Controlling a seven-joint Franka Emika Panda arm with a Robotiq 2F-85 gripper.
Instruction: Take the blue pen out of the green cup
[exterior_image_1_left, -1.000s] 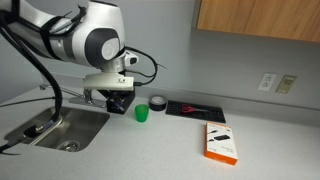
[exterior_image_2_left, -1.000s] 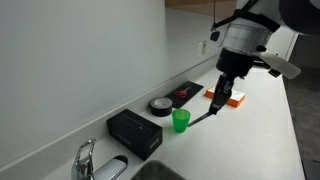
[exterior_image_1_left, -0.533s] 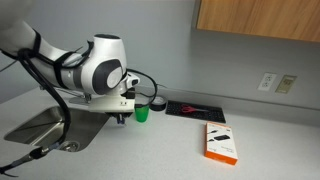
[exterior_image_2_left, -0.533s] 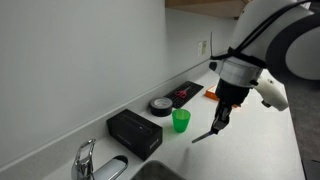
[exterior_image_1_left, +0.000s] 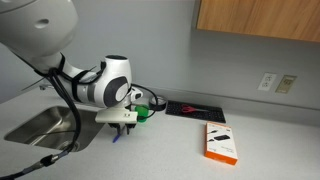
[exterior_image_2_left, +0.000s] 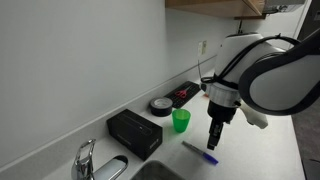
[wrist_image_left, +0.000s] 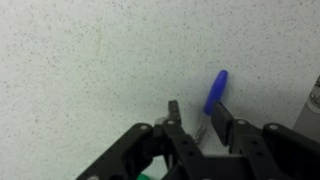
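The green cup (exterior_image_2_left: 181, 121) stands upright on the counter; in an exterior view (exterior_image_1_left: 144, 112) the arm partly hides it. The blue pen (exterior_image_2_left: 199, 151) is out of the cup and lies flat on the counter in front of it. In the wrist view the blue pen (wrist_image_left: 215, 90) lies on the speckled counter beside one finger's inner face. My gripper (wrist_image_left: 197, 118) is low over one end of the pen, and its jaws are apart and do not clamp it. It shows in both exterior views (exterior_image_1_left: 120, 128) (exterior_image_2_left: 213, 140).
A sink (exterior_image_1_left: 45, 125) with a faucet (exterior_image_2_left: 86, 160) lies at one end of the counter. A black box (exterior_image_2_left: 135, 132), a tape roll (exterior_image_2_left: 160, 105) and a black tray (exterior_image_1_left: 195, 109) line the wall. An orange box (exterior_image_1_left: 220, 142) lies further out.
The arm has come down from beside the cup to the counter, carrying the pen. The pen went from hanging tilted in the jaws to lying flat, and the jaws are now apart.
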